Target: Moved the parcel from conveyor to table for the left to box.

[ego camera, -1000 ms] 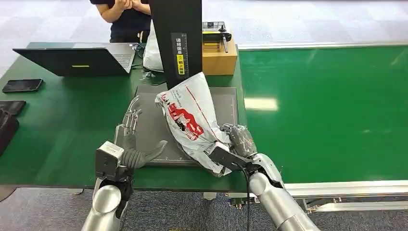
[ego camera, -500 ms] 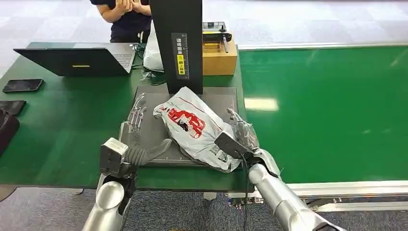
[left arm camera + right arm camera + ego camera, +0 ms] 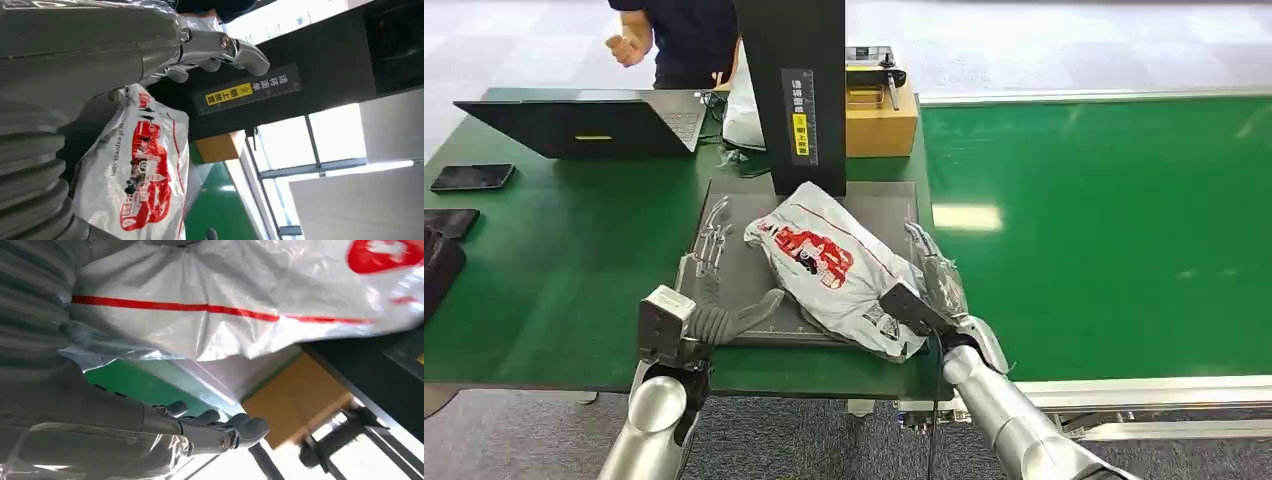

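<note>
With the parcel (image 3: 834, 265) lying on the worktop (image 3: 554, 230) mat, right hand (image 3: 934, 275) fingers spread wide beside it, the left hand (image 3: 709, 275), also open, looks up next to grab and box it.

I see a green table (image 3: 554, 250) on the left of the head view, and I'll place everything else from it. A grey carpeted floor (image 3: 1064, 45) of square tiles lies beyond its far edge, brightly lit. An open black laptop (image 3: 584, 125) sits toward the table's far left, with a black phone (image 3: 469, 177) nearer its left edge. A dark grey mat (image 3: 744, 260) lies on the table's right part, and a black upright post (image 3: 792, 90) with a yellow label rises from the mat's far side. A cardboard box (image 3: 881, 118) stands just right of that post. A person in dark clothing (image 3: 679, 35) stands behind the table's far edge.
</note>
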Motion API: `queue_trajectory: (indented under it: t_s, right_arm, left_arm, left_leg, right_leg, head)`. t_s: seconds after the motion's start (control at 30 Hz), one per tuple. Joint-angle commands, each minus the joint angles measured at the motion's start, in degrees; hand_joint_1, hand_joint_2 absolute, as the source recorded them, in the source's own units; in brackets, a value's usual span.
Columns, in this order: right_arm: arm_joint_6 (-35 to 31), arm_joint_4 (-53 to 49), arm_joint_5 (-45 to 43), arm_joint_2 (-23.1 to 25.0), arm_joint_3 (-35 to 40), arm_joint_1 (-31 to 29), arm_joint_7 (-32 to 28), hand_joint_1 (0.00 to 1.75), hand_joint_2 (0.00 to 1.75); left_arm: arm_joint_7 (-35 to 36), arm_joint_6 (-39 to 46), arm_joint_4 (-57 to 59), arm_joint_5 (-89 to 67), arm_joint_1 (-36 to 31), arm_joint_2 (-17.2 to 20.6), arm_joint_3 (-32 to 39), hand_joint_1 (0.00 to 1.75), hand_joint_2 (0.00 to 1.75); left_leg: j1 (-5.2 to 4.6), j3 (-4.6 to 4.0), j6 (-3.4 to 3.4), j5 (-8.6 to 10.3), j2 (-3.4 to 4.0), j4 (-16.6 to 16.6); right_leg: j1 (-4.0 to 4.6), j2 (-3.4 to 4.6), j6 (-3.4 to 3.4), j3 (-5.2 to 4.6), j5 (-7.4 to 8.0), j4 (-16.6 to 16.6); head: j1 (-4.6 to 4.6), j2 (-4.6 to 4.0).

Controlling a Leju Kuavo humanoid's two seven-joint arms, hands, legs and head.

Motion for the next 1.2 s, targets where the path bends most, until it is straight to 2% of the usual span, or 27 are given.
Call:
queue_trajectory:
  t_s: [0.03, 0.3, 0.33, 0.53, 0.73, 1.03, 1.2]
  right_arm:
    - [1.38, -21.58, -5.36, -1.24, -1.67, 11.31, -2.16, 0.0, 0.0]
    - [1.72, -32.54, -8.02, -0.62, -3.36, 16.08, -1.96, 0.0, 0.0]
    - [1.01, -34.65, -8.19, -0.59, -3.95, 16.91, -2.15, 0.0, 1.75]
    - [-2.31, -40.62, -9.63, 0.25, -6.49, 19.94, -2.67, 0.0, 1.75]
    - [-1.98, -43.29, -11.59, 0.37, -8.7, 22.85, -1.63, 0.0, 1.75]
    - [6.16, -45.03, -15.71, 0.98, -12.42, 27.22, -0.07, 0.0, 1.75]
    - [7.55, -45.79, -16.13, 1.11, -13.01, 29.3, 0.18, 0.0, 1.75]
  left_arm:
    - [0.04, -0.06, 2.81, 0.01, -0.93, 1.49, -0.88, 0.0, 1.75]
    - [-0.08, 0.46, 1.46, 0.08, 0.69, 1.71, -0.57, 0.0, 1.75]
    - [-0.08, 0.42, 1.19, 0.08, 0.81, 1.59, -0.39, 0.0, 1.75]
    - [0.12, 0.88, 0.6, -0.24, 1.4, 1.53, 0.02, 0.0, 1.75]
    - [0.03, 1.04, 0.16, -0.34, 1.91, 1.98, 0.2, 0.0, 1.75]
    - [-0.77, 1.7, 2.21, -0.13, 1.07, 2.74, -0.01, 0.0, 1.75]
    - [-1.45, 1.82, 3.89, 0.52, 0.1, 3.0, -0.43, 0.0, 1.75]
  left_leg:
    - [0.04, 0.07, -0.14, -0.02, -0.05, -0.08]
    - [0.05, 0.17, -0.25, -0.04, -0.11, -0.17]
    - [0.01, -0.04, -0.13, -0.04, -0.05, -0.07]
    - [0.02, -0.03, -0.14, -0.04, -0.08, -0.08]
    - [0.04, 0.05, -0.17, -0.05, -0.1, -0.12]
    - [0.04, 0.06, -0.17, -0.03, -0.11, -0.14]
    - [0.03, 0.02, -0.13, -0.04, -0.08, -0.11]
  right_leg:
    - [0.02, 0.0, 0.07, 0.08, -0.03, -0.08]
    - [0.01, -0.02, 0.1, 0.16, -0.08, -0.14]
    - [0.0, 0.0, 0.04, -0.06, -0.06, -0.03]
    - [0.0, -0.03, 0.06, -0.02, -0.06, -0.06]
    - [0.0, -0.04, 0.06, 0.06, -0.08, -0.1]
    - [0.01, -0.05, 0.05, 0.05, -0.06, -0.1]
    - [0.01, -0.04, 0.04, 0.02, -0.06, -0.09]
  head:
    - [-0.02, 0.0]
    - [-0.02, 0.0]
    - [-0.02, 0.0]
    - [0.0, 0.0]
    - [-0.02, 0.0]
    - [-0.02, 0.0]
    - [-0.02, 0.0]
